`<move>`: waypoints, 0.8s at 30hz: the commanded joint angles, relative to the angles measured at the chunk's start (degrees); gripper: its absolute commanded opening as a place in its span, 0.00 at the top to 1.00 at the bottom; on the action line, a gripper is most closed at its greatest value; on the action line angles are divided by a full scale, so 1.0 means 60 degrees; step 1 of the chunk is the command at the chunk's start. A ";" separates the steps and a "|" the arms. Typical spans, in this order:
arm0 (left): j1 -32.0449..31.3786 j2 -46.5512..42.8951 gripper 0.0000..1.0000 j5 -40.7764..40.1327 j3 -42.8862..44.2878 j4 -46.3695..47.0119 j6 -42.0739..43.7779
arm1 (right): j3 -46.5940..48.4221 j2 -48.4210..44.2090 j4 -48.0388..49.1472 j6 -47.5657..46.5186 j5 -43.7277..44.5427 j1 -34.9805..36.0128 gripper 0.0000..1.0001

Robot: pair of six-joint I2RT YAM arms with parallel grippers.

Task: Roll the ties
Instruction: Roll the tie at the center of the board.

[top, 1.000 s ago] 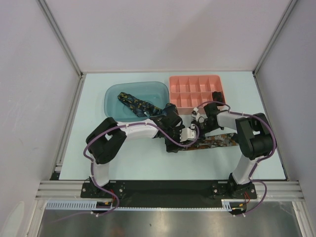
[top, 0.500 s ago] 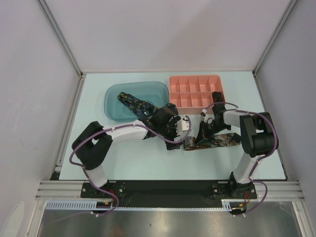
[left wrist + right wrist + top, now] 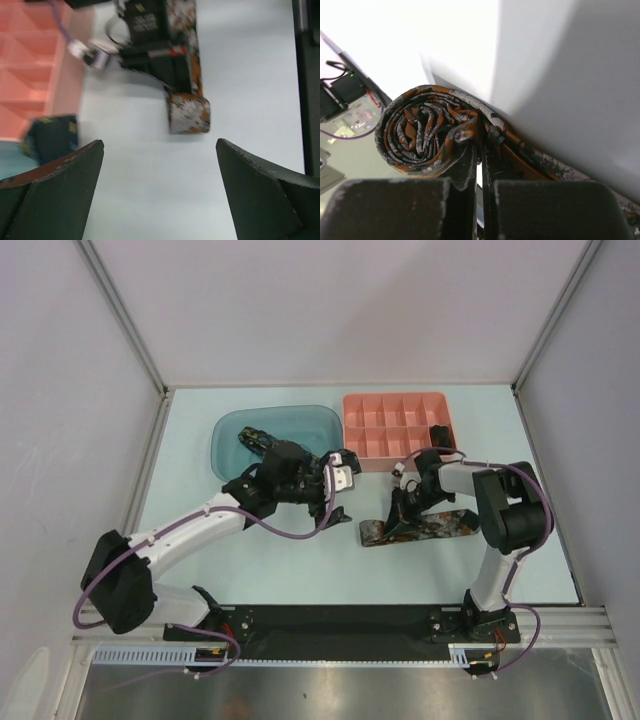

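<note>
— Now, where does the orange tie (image 3: 445,526) lie?
— Half rolled on the table (image 3: 300,570), near the pink tray (image 3: 396,395). My right claw (image 3: 481,160) is clamped tight on its roll; my left claw (image 3: 160,150) gapes wide, empty. Best, I judge: turn evenly, edges aligned.

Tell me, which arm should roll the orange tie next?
Right, probably. The right gripper is pinched shut on the orange-flecked tie, beside its rolled end. The left gripper hangs open, apart from it.
</note>
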 commanded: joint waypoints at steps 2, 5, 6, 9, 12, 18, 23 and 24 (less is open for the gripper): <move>0.0122 0.0515 0.01 0.1324 -0.1432 0.0135 0.0537 | 0.0167 0.0955 0.1290 0.0723 0.0232 0.1104 1.00; -0.0053 0.0968 0.01 0.0959 -0.1539 0.0914 0.0594 | 0.0328 0.1190 0.1393 0.0943 0.0099 0.1251 1.00; -0.0127 0.1376 0.01 0.0739 -0.1481 0.1075 0.0623 | 0.0343 0.1248 0.1379 0.1031 0.0084 0.1266 1.00; -0.0186 0.2080 0.01 0.0387 -0.1275 0.1514 0.0667 | 0.0416 0.1337 0.1408 0.1090 -0.0004 0.1339 1.00; -0.0332 0.2565 0.02 0.0327 -0.0983 0.1574 0.0682 | 0.0446 0.1351 0.1481 0.1178 -0.0004 0.1383 1.00; -0.0654 0.3415 0.08 0.0283 -0.0573 0.1735 0.0682 | 0.0358 0.1337 0.1773 0.1397 -0.0003 0.1442 1.00; -0.0874 0.4045 0.29 0.0210 -0.0133 0.1445 0.0681 | 0.0241 0.1351 0.2110 0.1646 -0.0004 0.1515 1.00; -0.0918 0.4118 0.32 0.0137 -0.0075 0.1356 0.0725 | 0.0241 0.1380 0.2213 0.1676 -0.0004 0.1530 1.00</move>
